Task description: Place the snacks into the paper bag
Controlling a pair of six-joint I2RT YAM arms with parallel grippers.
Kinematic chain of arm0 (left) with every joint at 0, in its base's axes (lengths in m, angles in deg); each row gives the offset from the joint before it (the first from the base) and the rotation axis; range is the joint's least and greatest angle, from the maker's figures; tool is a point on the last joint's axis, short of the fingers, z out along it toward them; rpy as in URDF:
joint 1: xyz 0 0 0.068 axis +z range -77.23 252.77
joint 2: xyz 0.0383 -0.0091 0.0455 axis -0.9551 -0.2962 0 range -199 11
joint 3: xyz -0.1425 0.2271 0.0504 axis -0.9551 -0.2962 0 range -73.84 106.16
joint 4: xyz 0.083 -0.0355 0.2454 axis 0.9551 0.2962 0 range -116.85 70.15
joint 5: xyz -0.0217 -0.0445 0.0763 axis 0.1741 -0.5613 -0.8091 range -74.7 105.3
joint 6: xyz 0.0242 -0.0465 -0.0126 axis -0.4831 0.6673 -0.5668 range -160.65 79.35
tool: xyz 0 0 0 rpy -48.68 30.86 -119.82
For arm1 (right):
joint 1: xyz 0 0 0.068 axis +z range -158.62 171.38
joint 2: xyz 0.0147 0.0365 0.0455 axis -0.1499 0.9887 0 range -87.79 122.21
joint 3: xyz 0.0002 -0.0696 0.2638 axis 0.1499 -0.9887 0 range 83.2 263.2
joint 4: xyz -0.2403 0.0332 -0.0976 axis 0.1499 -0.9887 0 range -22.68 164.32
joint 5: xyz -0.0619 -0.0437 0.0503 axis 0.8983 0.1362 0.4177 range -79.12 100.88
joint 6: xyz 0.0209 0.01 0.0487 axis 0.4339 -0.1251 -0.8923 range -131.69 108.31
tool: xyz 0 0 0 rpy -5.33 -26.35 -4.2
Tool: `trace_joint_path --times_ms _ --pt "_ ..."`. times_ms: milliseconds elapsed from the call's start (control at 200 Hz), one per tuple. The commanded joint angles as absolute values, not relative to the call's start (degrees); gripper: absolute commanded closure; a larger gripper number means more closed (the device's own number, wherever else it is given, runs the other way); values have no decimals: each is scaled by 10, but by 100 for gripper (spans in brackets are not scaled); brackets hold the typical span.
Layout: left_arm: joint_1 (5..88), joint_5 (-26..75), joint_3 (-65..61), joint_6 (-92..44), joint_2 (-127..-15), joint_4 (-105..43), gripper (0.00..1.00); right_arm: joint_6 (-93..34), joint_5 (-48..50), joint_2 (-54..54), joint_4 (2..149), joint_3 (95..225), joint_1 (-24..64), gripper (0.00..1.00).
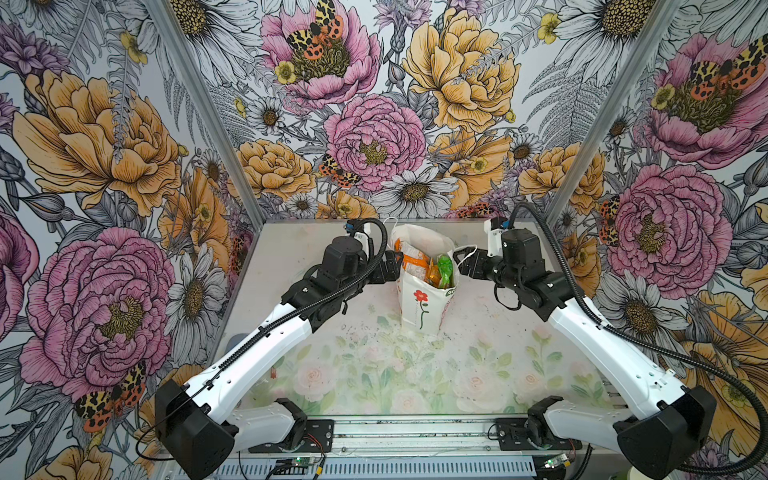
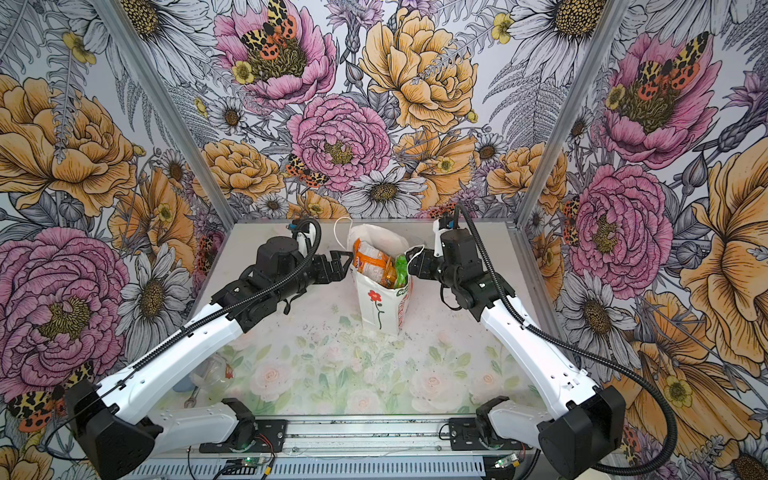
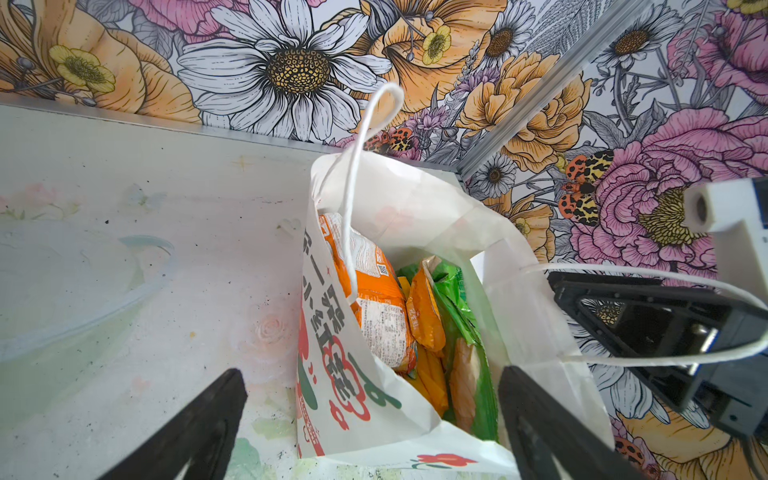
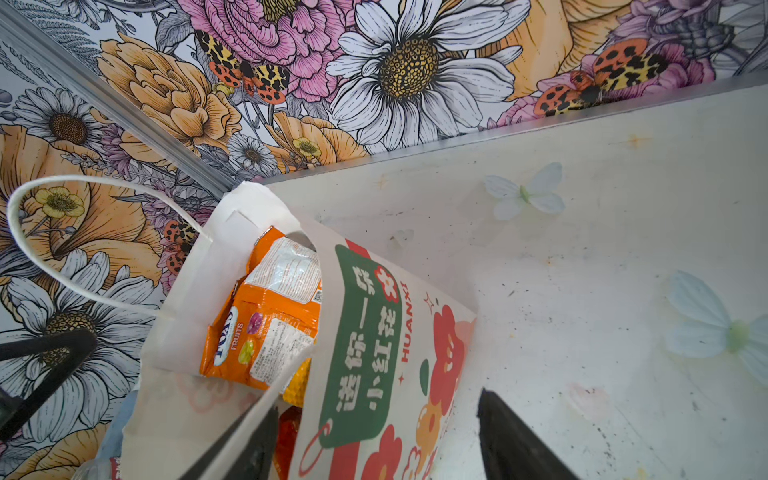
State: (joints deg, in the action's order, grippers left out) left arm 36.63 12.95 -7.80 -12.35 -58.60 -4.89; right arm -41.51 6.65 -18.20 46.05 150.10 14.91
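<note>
The white paper bag (image 1: pixel 419 309) (image 2: pixel 380 309) stands upright at the back middle of the table. The snacks sit inside it: an orange-white packet (image 1: pixel 415 259) (image 3: pixel 374 299) (image 4: pixel 270 316), a green one (image 1: pixel 444 270) (image 3: pixel 465 316), a yellow-orange one (image 3: pixel 424 316) and a red one (image 4: pixel 286 432). My left gripper (image 1: pixel 391 266) (image 3: pixel 372 374) is open at the bag's left rim, its jaws straddling the printed side wall without pinching it. On the opposite rim my right gripper (image 1: pixel 461 266) (image 4: pixel 376 403) is open astride the other printed wall. A white cord handle (image 3: pixel 623 270) loops around it.
The bag's other cord handle (image 3: pixel 357 166) sticks up at the back. A clear plastic object (image 2: pixel 210 372) and a small wrench (image 2: pixel 191 401) lie beneath my left arm near the front left. Flowered walls close the table at the back and both sides.
</note>
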Motion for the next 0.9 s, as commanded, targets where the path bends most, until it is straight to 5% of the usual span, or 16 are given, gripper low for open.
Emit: trace_joint_path --times_ms 0,330,896 --pt "362 123 -87 -137 -567 -65 3 -372 81 -176 490 1494 145 22" --pt "365 117 -91 -137 -568 -67 3 -301 91 -200 497 1461 146 8" --pt "379 107 -102 -140 -548 -67 2 -314 126 -286 479 1435 144 6"
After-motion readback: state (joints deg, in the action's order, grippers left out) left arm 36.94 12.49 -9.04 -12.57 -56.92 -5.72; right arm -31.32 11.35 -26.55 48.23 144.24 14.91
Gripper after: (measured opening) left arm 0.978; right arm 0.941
